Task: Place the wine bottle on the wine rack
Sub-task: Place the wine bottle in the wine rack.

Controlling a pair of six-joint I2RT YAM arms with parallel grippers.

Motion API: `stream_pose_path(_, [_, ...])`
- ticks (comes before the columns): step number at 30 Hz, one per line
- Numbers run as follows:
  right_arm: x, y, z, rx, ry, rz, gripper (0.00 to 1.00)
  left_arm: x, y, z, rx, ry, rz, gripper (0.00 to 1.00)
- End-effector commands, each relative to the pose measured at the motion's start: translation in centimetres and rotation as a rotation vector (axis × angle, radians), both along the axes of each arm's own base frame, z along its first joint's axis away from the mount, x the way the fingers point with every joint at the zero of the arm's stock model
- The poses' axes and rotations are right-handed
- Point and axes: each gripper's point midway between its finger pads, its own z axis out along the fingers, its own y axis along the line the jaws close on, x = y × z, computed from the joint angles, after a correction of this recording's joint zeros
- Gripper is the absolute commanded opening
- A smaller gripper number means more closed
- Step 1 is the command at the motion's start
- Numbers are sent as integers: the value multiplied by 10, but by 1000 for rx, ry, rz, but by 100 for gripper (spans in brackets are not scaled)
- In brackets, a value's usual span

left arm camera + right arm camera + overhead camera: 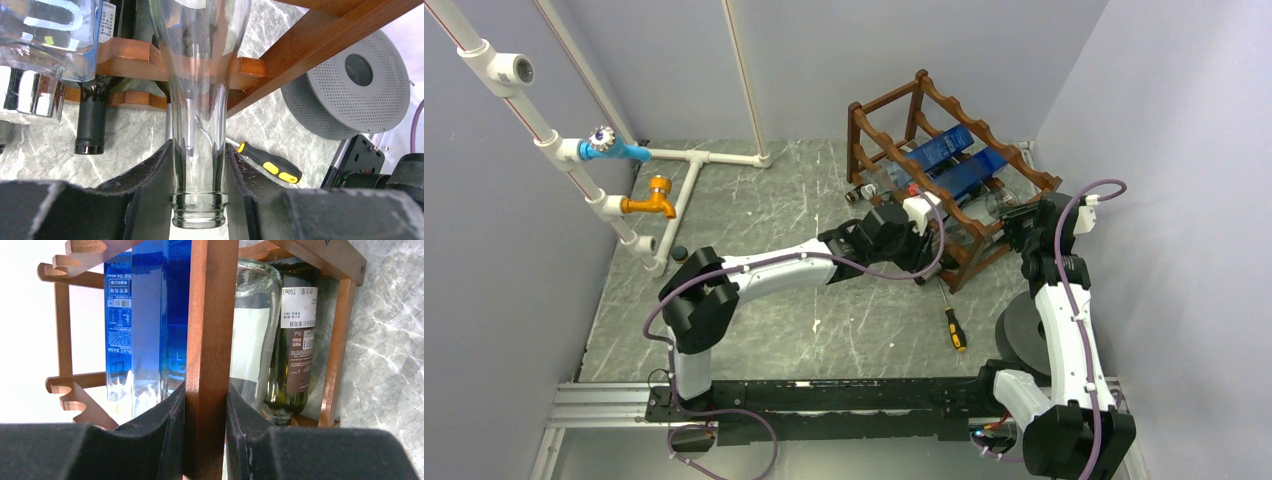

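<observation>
Rack (856, 135): upright post pinched by closed right gripper (206, 390).
Bottle (199, 100): clear glass, lying across scalloped rails, neck protruding.
Left gripper (199, 147): clamped on neck below lip.
Apparently outstanding: release, withdrawal.

Quick count from what I can see. One rack (210, 315). Five bottles that I can make out: two blue bottles (946, 150), one clear bottle (200, 75) and two dark bottles (292, 340). On the tabletop (774, 200) there's one screwdriver (953, 328) and one grey spool (357, 85). Two taps on the white pipes, a blue tap (614, 150) and an orange tap (652, 200). Two arms, so two pincers: left pincer (199, 165), right pincer (206, 405).
</observation>
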Motion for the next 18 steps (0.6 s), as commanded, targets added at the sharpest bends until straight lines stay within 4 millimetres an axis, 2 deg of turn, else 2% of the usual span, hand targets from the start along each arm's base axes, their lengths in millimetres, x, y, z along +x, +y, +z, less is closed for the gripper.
stream_pose_path(1, [3, 50, 36, 64, -132, 239, 0, -1, 5, 12, -97, -16, 77, 0])
stream_pose_path(6, [3, 49, 36, 57, -127, 238, 0, 11, 8, 1, -135, -41, 158, 0])
stream_pose_path(13, [5, 49, 36, 60, -127, 243, 0, 15, -11, -10, -152, -66, 103, 0])
stream_pose_path(18, [5, 48, 36, 52, -124, 241, 0, 15, -14, -25, -145, -67, 90, 0])
